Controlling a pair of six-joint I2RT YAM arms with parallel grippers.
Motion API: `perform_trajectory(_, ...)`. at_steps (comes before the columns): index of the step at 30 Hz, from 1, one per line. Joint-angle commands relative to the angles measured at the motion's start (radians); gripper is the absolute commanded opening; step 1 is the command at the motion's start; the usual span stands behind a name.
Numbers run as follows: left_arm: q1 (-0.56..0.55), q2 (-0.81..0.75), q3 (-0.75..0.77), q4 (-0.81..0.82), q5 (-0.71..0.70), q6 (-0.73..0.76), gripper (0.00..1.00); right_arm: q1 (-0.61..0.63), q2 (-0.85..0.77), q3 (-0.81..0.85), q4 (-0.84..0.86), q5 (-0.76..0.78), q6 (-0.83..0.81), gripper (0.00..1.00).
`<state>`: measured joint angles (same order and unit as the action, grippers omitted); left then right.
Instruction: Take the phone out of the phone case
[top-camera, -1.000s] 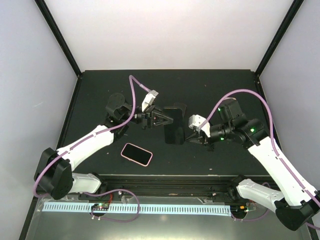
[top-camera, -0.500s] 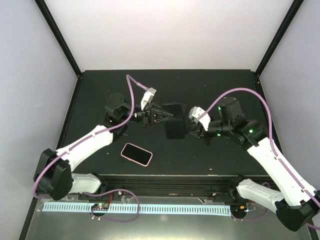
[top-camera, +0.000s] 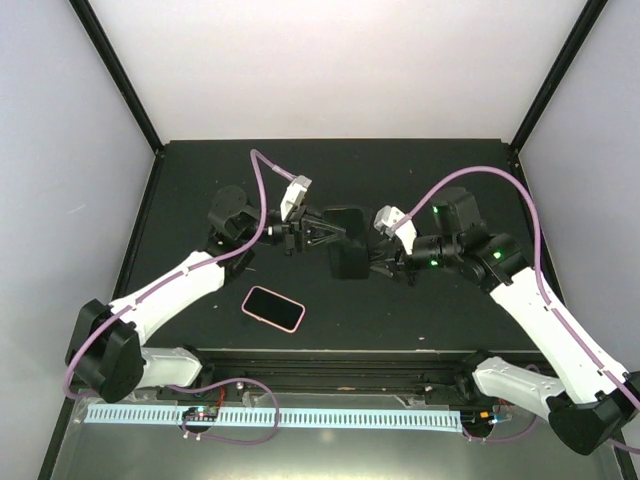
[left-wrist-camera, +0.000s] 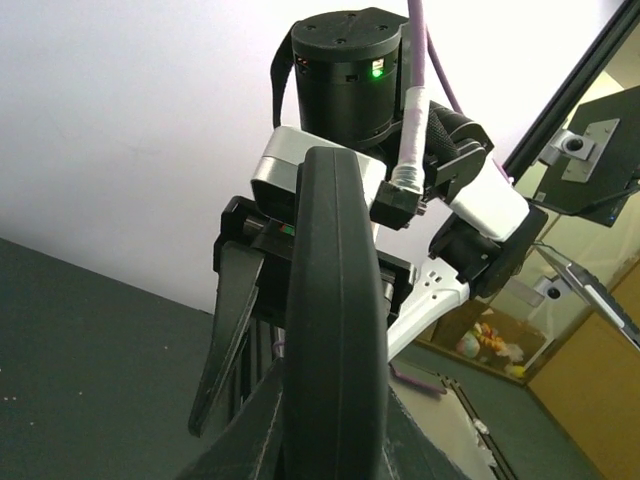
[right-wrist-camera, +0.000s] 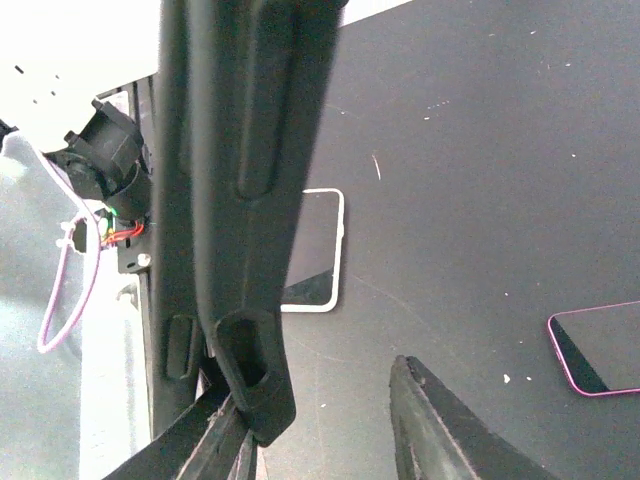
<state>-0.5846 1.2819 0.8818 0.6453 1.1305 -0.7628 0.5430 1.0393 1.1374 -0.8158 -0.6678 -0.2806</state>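
Pinched on the black case (top-camera: 347, 252), the left jaws hold it on edge in the air above the middle of the worktop (top-camera: 450, 170). At the case's opposite side the right jaws stand spread: in the right wrist view the case lies against one finger (right-wrist-camera: 215, 440), while the other finger (right-wrist-camera: 432, 425) is clear of it, with bare worktop showing between. Down on the worktop the phone (top-camera: 273, 308), dark-screened with a pink rim, lies flat nearer the arm bases, well apart from the case.
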Motion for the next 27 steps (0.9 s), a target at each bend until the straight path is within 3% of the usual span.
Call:
perform_trajectory(1,-0.064,-0.036,0.017,0.017,0.169,-0.069,0.01,-0.012,0.043,0.085,0.214,0.04,0.06,0.38)
perform_trajectory(11,-0.063,0.016,0.018,-0.021,0.122,-0.053,0.02,-0.012,0.069,0.137,0.281,-0.332,0.157,0.45)
perform_trajectory(13,-0.061,0.038,0.015,-0.042,0.089,-0.045,0.02,-0.012,0.064,0.126,0.3,-0.377,0.194,0.37)
perform_trajectory(18,-0.057,0.072,0.043,-0.13,-0.087,-0.037,0.02,-0.018,-0.002,-0.01,0.4,-0.349,0.312,0.02)
perform_trajectory(20,-0.054,0.088,0.081,-0.215,-0.18,-0.005,0.02,-0.033,-0.031,-0.068,0.433,-0.333,0.348,0.01)
perform_trajectory(22,-0.048,0.114,0.112,-0.28,-0.271,0.011,0.18,-0.057,-0.048,-0.117,0.453,-0.297,0.401,0.01)
perform_trajectory(25,-0.029,0.185,0.138,-0.25,-0.332,-0.053,0.53,-0.106,-0.074,-0.2,0.507,-0.187,0.522,0.01)
perform_trajectory(27,-0.015,0.23,0.166,-0.246,-0.37,-0.069,0.67,-0.137,-0.084,-0.265,0.525,-0.104,0.607,0.01)
